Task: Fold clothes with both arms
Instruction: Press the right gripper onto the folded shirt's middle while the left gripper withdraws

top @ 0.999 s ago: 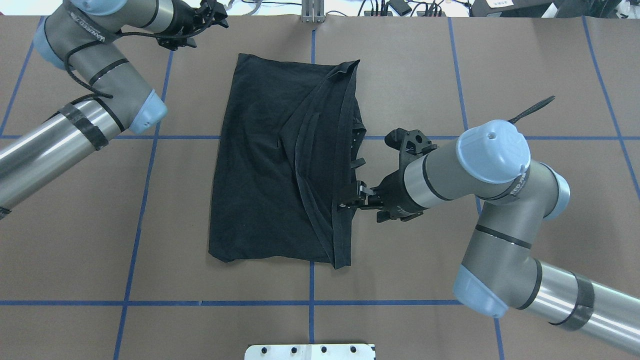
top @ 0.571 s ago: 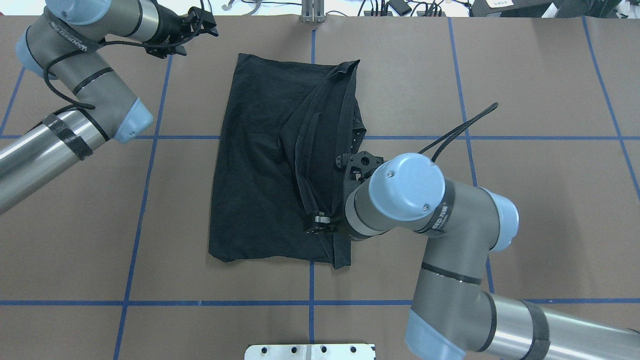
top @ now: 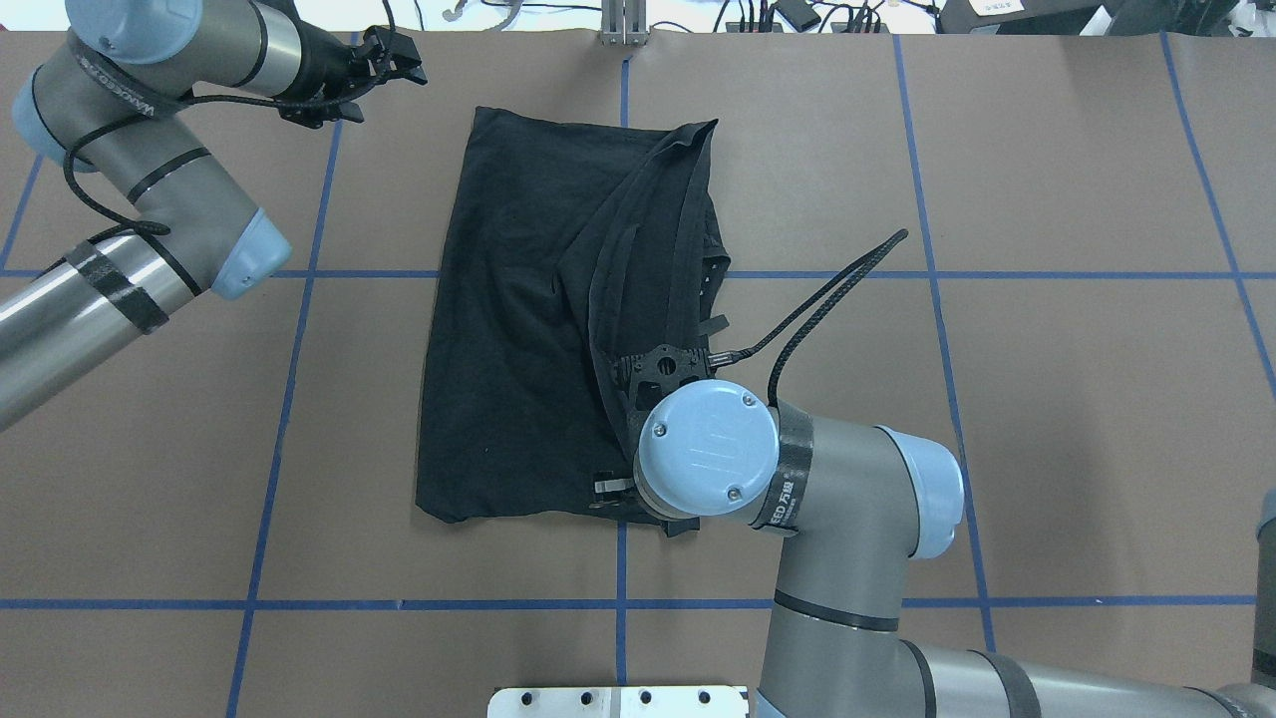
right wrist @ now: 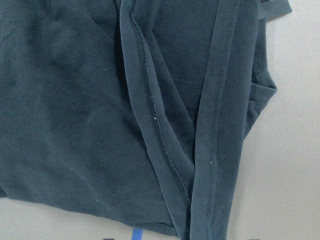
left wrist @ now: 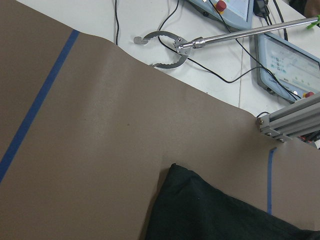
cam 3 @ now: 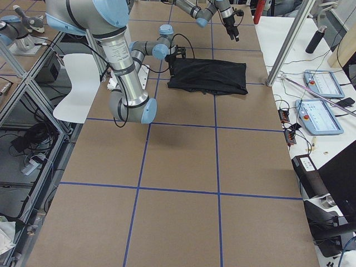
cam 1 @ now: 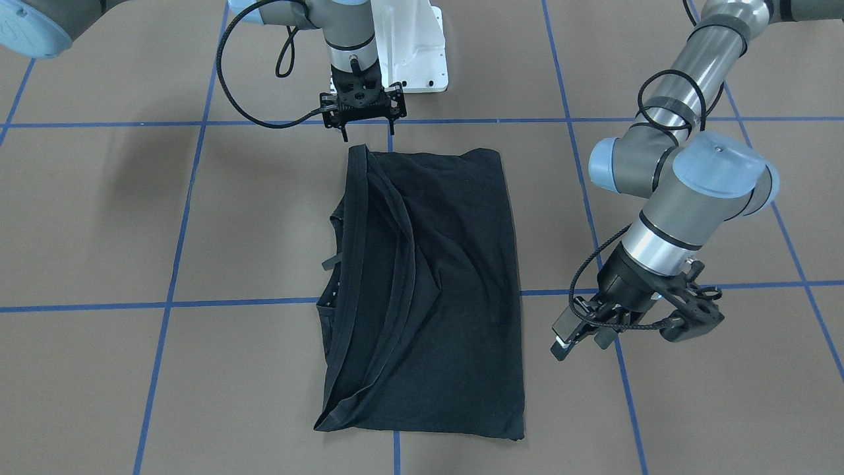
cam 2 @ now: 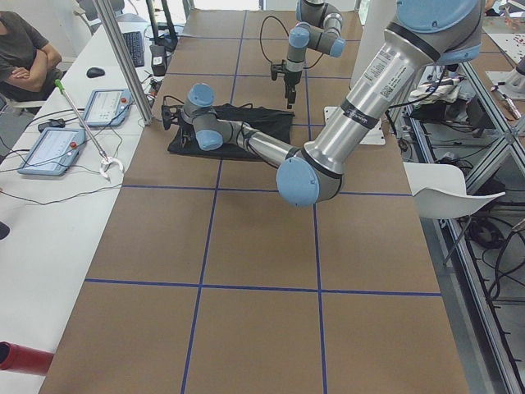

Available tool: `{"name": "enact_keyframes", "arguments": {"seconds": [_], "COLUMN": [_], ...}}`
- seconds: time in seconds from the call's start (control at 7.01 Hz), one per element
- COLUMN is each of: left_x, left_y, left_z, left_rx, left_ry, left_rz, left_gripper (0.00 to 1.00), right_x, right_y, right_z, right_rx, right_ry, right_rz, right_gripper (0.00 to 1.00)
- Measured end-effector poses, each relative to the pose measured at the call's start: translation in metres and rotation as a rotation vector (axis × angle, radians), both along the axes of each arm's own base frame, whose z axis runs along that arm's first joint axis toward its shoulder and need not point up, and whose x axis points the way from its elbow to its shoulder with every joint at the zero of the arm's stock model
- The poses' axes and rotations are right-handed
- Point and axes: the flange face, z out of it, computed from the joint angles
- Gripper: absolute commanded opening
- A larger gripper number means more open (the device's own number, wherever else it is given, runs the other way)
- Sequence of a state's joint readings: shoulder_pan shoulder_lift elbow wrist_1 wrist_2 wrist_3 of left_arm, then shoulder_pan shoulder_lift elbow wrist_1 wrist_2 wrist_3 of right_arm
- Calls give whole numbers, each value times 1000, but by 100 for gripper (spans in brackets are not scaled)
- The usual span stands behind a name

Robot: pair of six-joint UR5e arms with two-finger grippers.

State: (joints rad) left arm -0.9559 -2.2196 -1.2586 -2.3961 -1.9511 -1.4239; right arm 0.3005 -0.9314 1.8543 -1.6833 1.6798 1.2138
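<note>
The black T-shirt [cam 1: 455,277] [top: 508,349] lies folded lengthwise into a tall rectangle on the brown table. Its hems and one sleeve are bunched along the robot's right side [right wrist: 150,125]. My right gripper [cam 1: 367,125] [top: 610,491] points straight down above the shirt's near right corner. It is open and holds nothing. Beyond the shirt's far left corner [left wrist: 215,210], my left gripper [cam 1: 577,340] [top: 399,62] hovers off the cloth, open and empty. The side views show the shirt [cam 2: 271,123] [cam 3: 211,75] flat between the two arms.
Blue tape lines [top: 299,274] grid the table. The white base plate [top: 618,701] sits at the near edge. Past the far edge are an aluminium post [left wrist: 290,125], a grabber tool [left wrist: 165,45] and control tablets [cam 2: 49,152]. A person [cam 2: 20,57] sits at that bench.
The right arm swung from the shirt's right edge to over its near right corner, turning its wrist downward. The left arm drew back slightly to the left. The shirt did not move.
</note>
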Motion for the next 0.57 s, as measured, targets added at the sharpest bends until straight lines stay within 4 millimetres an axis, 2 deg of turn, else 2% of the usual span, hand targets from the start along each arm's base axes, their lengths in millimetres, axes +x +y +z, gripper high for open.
{"name": "enact_keyframes", "arguments": {"seconds": [0.29, 0.57], "left_x": [1, 3], "left_y": [2, 3], "left_z": [5, 5], "left_rx": [-6, -7], "left_ry": [-3, -3], "left_rz": [3, 6], "left_gripper": [100, 99], "right_x": [-15, -36], "right_y": [-3, -6], "right_z": [17, 27], "right_rx": [53, 76], "right_ry": [63, 112], "right_rz": [-33, -54], "right_gripper": [79, 67]}}
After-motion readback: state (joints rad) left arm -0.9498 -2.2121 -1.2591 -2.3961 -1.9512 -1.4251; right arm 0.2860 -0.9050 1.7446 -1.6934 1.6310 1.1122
